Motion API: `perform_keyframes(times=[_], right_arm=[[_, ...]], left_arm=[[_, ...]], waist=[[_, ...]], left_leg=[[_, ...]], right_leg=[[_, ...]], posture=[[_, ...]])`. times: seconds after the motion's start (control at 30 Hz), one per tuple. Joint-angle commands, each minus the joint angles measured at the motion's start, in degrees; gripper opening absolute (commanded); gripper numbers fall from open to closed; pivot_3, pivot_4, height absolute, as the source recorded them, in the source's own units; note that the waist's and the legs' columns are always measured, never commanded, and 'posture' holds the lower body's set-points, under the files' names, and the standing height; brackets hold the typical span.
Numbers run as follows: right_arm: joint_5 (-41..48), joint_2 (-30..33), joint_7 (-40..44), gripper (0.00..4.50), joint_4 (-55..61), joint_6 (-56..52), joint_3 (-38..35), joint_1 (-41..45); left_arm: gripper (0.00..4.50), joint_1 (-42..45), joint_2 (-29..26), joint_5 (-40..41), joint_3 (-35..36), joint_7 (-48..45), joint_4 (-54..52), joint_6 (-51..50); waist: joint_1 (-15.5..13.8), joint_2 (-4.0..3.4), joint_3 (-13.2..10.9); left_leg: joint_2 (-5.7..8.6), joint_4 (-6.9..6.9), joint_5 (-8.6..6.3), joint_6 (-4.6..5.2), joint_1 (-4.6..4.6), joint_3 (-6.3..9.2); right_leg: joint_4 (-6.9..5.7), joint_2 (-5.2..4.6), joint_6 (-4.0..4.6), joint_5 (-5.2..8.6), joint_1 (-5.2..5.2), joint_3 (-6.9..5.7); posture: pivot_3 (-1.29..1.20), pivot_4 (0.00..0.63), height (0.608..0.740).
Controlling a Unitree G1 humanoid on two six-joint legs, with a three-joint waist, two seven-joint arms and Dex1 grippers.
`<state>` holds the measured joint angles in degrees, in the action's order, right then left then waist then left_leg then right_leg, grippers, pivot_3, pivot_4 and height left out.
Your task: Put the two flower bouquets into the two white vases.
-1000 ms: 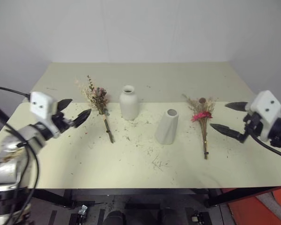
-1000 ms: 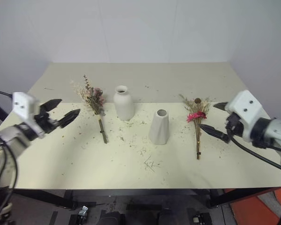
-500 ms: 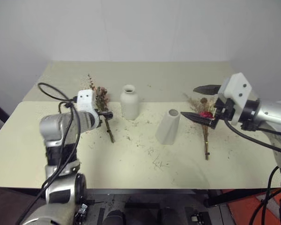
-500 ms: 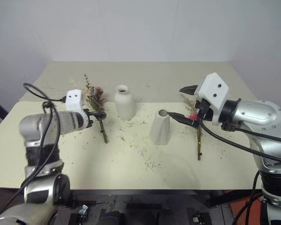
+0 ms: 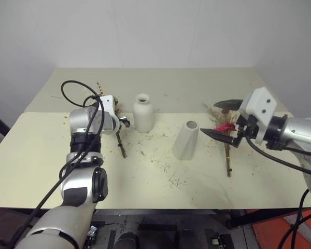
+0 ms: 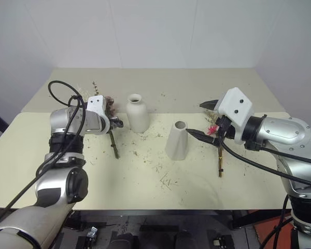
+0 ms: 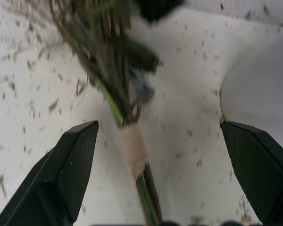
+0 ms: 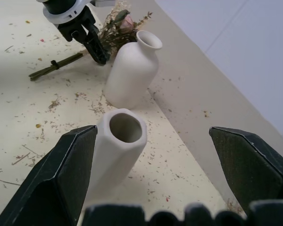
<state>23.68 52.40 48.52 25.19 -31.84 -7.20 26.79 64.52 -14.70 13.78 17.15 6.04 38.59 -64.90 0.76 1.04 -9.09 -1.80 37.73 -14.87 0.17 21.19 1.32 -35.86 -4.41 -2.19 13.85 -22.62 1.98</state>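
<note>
A pale cream desk point(image 5: 160, 194), littered with dry plant crumbs, carries everything. Near its middle stand the two white vases: the rounded bottle vase point(image 5: 142, 114) further back and the tapered cone vase point(image 5: 185, 140) nearer and to its right, well apart from each other, both upright and empty. The pink rose bouquet point(image 6: 108, 122) lies flat to the left of the bottle vase, blooms toward the far edge and stems toward the robot; the magenta daisy bouquet point(image 5: 226, 140) lies flat to the right of the cone vase in the same direction. The left hand point(image 7: 158, 155) hangs just above the rose bouquet with its two black fingers spread wide, one on each side of the taped band point(image 7: 132, 148) that binds the stems, gripping nothing. The right hand point(image 5: 221, 119) hovers above the desk between the cone vase and the daisy bouquet, also wide open and empty, pointing toward the cone vase's mouth. The step in hand looks like the first pick, of the rose bouquet by the left hand. The next move likely calls for lowering the fingers to the band and closing on the stems there, without pushing the bunch against the bottle vase just beside it.
</note>
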Motion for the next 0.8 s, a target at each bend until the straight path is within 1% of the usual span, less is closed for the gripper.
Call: perform_keyframes(times=[0.03, 0.07, 0.13, 0.2, 0.4, 0.47, 0.6, 0.7, 0.73, 0.8], right_arm=[[0.06, 1.01, -0.65, 4.50, 1.92, -0.49, -1.97, 0.03], [0.05, 1.11, -0.73, 4.50, 2.02, -0.63, -2.00, -0.01], [0.15, 1.21, -0.90, 4.50, 2.24, -0.90, -2.31, -0.18], [0.26, 1.30, -0.99, 4.50, 2.49, -1.09, -2.67, -0.56], [0.31, 1.50, -1.25, 4.50, 3.05, -1.43, -3.45, -1.78], [0.33, 1.52, -1.39, 4.50, 3.08, -1.53, -3.56, -2.09], [0.20, 1.43, -1.68, 4.50, 3.07, -1.41, -3.43, -2.51], [0.22, 1.32, -2.00, 4.50, 3.12, -1.52, -3.44, -2.76], [0.22, 1.29, -2.11, 4.50, 3.20, -1.59, -3.46, -2.89], [0.20, 1.26, -2.25, 4.50, 3.42, -1.59, -3.56, -3.21]], left_arm=[[4.11, 3.49, -0.45, -1.08, -0.78, -1.11, 5.63, 4.51], [3.89, 4.07, -0.34, -0.99, -0.50, -0.96, 7.01, 4.88], [3.32, 4.51, -0.05, -1.36, -0.71, -0.43, 9.40, 6.30], [2.66, 4.70, 0.08, -1.91, -1.14, -0.11, 11.24, 7.54], [0.68, 4.69, 0.27, -4.61, -3.47, 0.75, 12.33, 12.75], [0.17, 4.97, 0.03, -5.67, -4.14, 1.44, 12.63, 14.83], [0.16, 5.16, -0.60, -6.18, -3.34, 2.78, 12.57, 19.93], [0.16, 1.26, 0.68, -7.72, -4.28, 4.32, 6.89, 33.27], [0.16, -0.48, 1.11, -7.80, -4.41, 3.24, 4.53, 40.29], [0.16, 0.78, 1.04, -5.47, -1.89, 2.78, 3.40, 42.40]], waist=[[-0.02, 0.00, 0.00], [-0.02, 0.00, 0.00], [-0.04, 0.01, -0.01], [-0.05, 0.01, -0.01], [-0.06, 0.01, -0.01], [-0.08, 0.01, -0.01], [-0.04, 0.01, -0.01], [-0.07, 0.02, -0.01], [-0.06, 0.02, -0.01], [-0.23, 0.03, -0.02]], left_leg=[[0.00, 0.00, 0.00, 0.00, 0.01, 0.00], [0.00, -0.01, 0.00, 0.00, 0.02, 0.00], [0.01, 0.00, 0.00, 0.00, 0.07, 0.00], [0.01, 0.00, 0.00, 0.00, 0.10, 0.01], [0.00, 0.00, 0.00, 0.00, 0.09, 0.00], [0.00, 0.00, 0.00, -0.01, 0.09, 0.01], [0.00, 0.00, 0.00, -0.01, 0.09, 0.00], [0.00, 0.00, 0.01, -0.02, 0.14, 0.00], [-0.01, 0.00, 0.02, -0.03, 0.16, -0.01], [-0.03, -0.02, 0.04, -0.07, 0.17, -0.04]], right_leg=[[-0.01, 0.00, 0.00, 0.00, 0.00, 0.00], [-0.02, 0.00, 0.00, 0.00, -0.01, -0.01], [-0.03, 0.00, 0.00, 0.00, -0.03, -0.02], [-0.04, -0.01, -0.01, -0.01, -0.05, -0.02], [-0.04, 0.00, -0.01, -0.01, -0.06, -0.02], [-0.04, 0.00, -0.02, -0.01, -0.06, -0.02], [-0.05, 0.00, -0.02, -0.01, -0.07, -0.01], [-0.09, -0.01, -0.02, -0.02, -0.11, -0.01], [-0.09, -0.01, -0.03, -0.02, -0.13, 0.00], [-0.13, -0.02, -0.02, -0.03, -0.17, 0.03]], posture=[[0.00, 0.150, 0.740], [0.00, 0.150, 0.740], [0.00, 0.150, 0.740], [0.00, 0.150, 0.740], [0.00, 0.150, 0.740], [0.00, 0.150, 0.740], [0.00, 0.150, 0.740], [0.00, 0.150, 0.740], [0.00, 0.150, 0.740], [0.00, 0.150, 0.740]])
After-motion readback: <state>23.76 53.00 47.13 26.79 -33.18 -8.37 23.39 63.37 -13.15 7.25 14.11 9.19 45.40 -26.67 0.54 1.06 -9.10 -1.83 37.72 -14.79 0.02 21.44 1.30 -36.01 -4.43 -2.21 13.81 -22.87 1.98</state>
